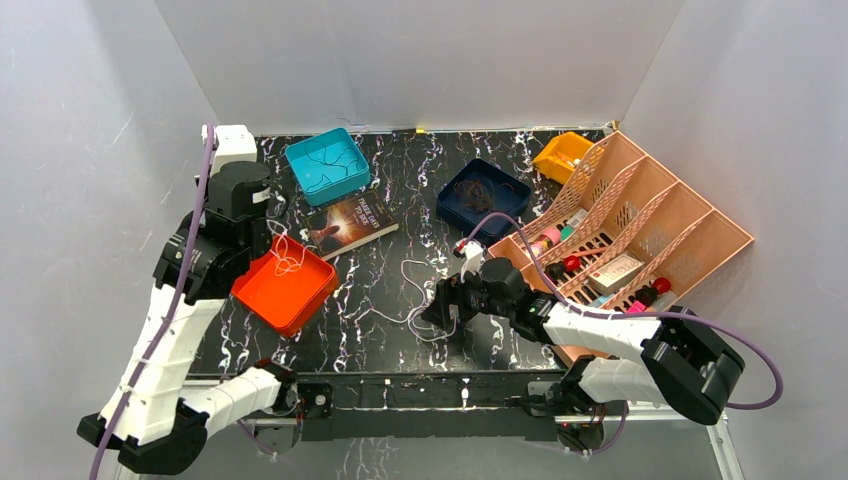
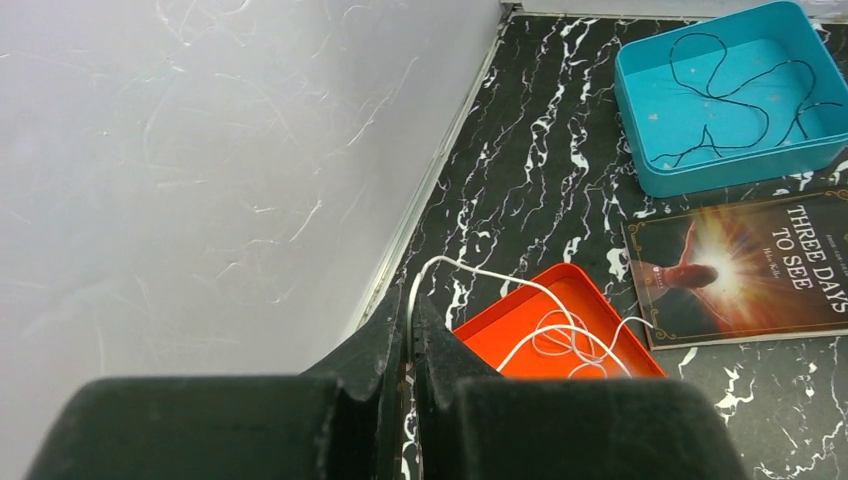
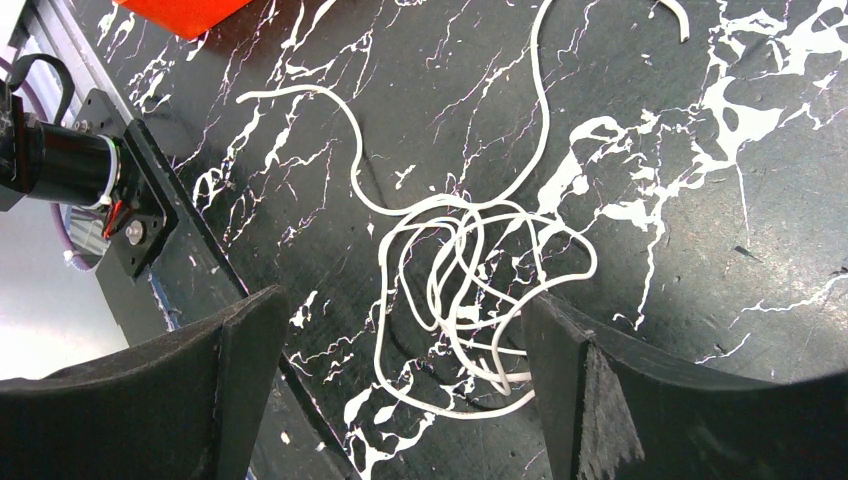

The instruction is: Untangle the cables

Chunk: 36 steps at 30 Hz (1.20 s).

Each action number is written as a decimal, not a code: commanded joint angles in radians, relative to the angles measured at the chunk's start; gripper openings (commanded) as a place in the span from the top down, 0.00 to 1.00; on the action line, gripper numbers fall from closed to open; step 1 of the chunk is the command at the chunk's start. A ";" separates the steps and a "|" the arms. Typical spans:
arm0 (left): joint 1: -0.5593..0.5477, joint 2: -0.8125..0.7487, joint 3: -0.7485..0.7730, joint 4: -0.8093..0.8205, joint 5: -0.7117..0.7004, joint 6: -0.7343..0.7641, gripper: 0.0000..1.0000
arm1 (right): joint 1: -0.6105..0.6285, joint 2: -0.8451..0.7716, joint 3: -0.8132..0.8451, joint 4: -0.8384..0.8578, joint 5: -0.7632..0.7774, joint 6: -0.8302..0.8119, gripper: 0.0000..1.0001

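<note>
My left gripper (image 2: 410, 305) is shut on a white cable (image 2: 442, 259) that arcs down into a coil in the orange tray (image 2: 520, 300). In the top view this gripper (image 1: 270, 245) hangs over the orange tray's (image 1: 300, 300) far left corner. A second white cable lies in a loose tangle (image 3: 470, 280) on the black marbled table. My right gripper (image 3: 400, 310) stands open low over the tangle, one finger on each side, the right finger at its edge. The top view shows that gripper (image 1: 437, 314) over the tangle (image 1: 415, 300). A thin black cable (image 2: 740, 90) lies in the teal tray (image 2: 720, 170), and a dark brown cable (image 1: 478, 195) lies in the navy tray (image 1: 510, 185).
A book (image 1: 352, 222) lies between the teal tray (image 1: 300, 160) and the orange tray. A yellow bin (image 1: 560, 155) and a pink slotted rack (image 1: 700, 235) with small items stand at the right. The arms' mounting bar (image 1: 430, 390) runs along the near edge. White walls enclose the table.
</note>
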<state>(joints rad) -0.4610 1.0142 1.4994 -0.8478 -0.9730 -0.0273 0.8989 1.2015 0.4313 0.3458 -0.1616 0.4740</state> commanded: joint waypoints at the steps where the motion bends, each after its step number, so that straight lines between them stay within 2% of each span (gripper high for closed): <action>1: 0.004 -0.025 0.046 -0.029 -0.072 -0.001 1.00 | 0.006 -0.007 0.044 0.039 -0.009 -0.006 0.06; 6: 0.004 -0.028 0.144 -0.014 -0.070 0.047 1.00 | 0.006 0.001 0.049 0.048 -0.013 -0.004 0.06; 10: 0.004 -0.032 0.152 -0.019 -0.062 0.053 1.00 | 0.006 0.009 0.048 0.059 -0.018 0.001 0.05; 19: 0.004 -0.060 0.014 -0.051 -0.050 -0.017 1.00 | 0.006 0.008 0.044 0.054 -0.023 0.002 0.05; 29: 0.008 -0.036 -0.225 -0.048 0.086 -0.185 1.00 | 0.006 0.018 0.054 0.059 -0.034 0.004 0.05; 33: 0.051 -0.018 -0.287 -0.032 0.131 -0.232 1.00 | 0.006 0.001 0.044 0.047 -0.022 -0.004 0.04; 36: 0.133 0.000 -0.337 -0.028 0.174 -0.264 1.00 | 0.006 -0.006 0.041 0.045 -0.022 -0.007 0.04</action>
<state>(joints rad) -0.4110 1.0142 1.1995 -0.8864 -0.8497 -0.2173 0.8989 1.2274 0.4377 0.3485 -0.1860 0.4740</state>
